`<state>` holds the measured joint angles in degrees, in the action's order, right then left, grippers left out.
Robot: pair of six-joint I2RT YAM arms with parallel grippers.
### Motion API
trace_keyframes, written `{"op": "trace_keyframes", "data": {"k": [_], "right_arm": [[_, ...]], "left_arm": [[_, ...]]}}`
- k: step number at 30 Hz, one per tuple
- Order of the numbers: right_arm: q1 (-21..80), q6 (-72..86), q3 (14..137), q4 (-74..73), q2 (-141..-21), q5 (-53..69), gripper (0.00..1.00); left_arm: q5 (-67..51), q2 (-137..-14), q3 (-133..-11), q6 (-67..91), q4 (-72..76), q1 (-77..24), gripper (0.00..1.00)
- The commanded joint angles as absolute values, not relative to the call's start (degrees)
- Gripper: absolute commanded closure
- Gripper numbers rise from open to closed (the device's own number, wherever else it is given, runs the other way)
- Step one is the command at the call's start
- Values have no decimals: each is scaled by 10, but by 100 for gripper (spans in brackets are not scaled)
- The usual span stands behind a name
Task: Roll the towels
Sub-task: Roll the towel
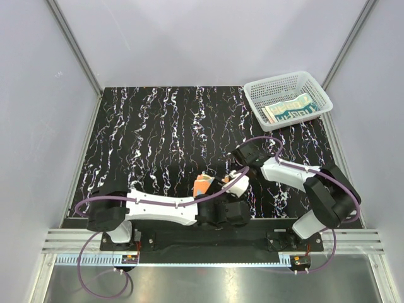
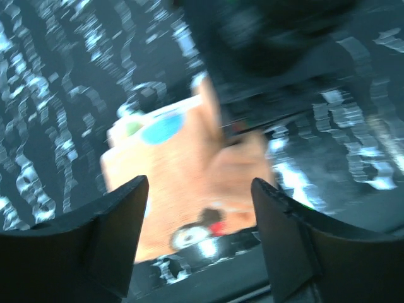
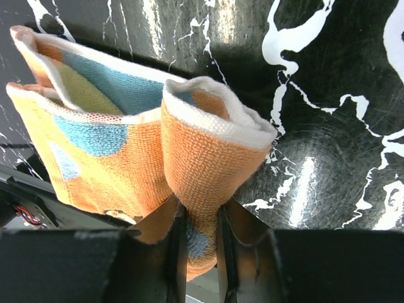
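Rolling seems barely begun: the right tool [image 3: 199, 235] clamps a fold of the orange towel [image 3: 120, 158], the left tool [image 2: 199, 189] wide just over it. The cream towel [image 1: 291, 108] lies flat in the basket [image 1: 278, 81], well beyond both.

Black glossy worktop [image 1: 158, 139] with white marble veining, evenly lit. Plain pale grey panel walls [image 1: 208, 38] on three sides. Silver aluminium corner posts [image 1: 72, 44]; slotted aluminium rail [image 1: 63, 240] along near edge.

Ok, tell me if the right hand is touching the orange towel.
Touching: the right wrist view shows the right hand pinching a fold of the orange towel.
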<state>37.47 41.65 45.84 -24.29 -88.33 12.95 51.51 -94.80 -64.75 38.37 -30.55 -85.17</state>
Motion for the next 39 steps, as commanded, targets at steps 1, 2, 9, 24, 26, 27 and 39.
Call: {"op": "trace_keyframes", "data": {"k": [1,2,9,24,26,27,39], "right_arm": [[384,412,481,-255,-894,124,85],[384,412,482,-257,-895,126,85],[384,410,490,-270,-885,132,85],[384,412,484,-287,-867,141,86],[385,410,486,-289,-867,141,85],[385,410,486,-293,-866,138,85],[385,406,498,-320,-873,113,85]], "left_arm": [[489,-948,-656,302,-179,-860,23],[478,-950,-653,290,-165,-862,21],[439,-997,-637,272,-99,-861,15],[456,-1110,-686,305,-184,-833,17],[456,-1110,-683,312,-189,-829,21],[455,-1109,-681,314,-193,-828,24],[437,-1091,-680,340,-237,-825,100]]}}
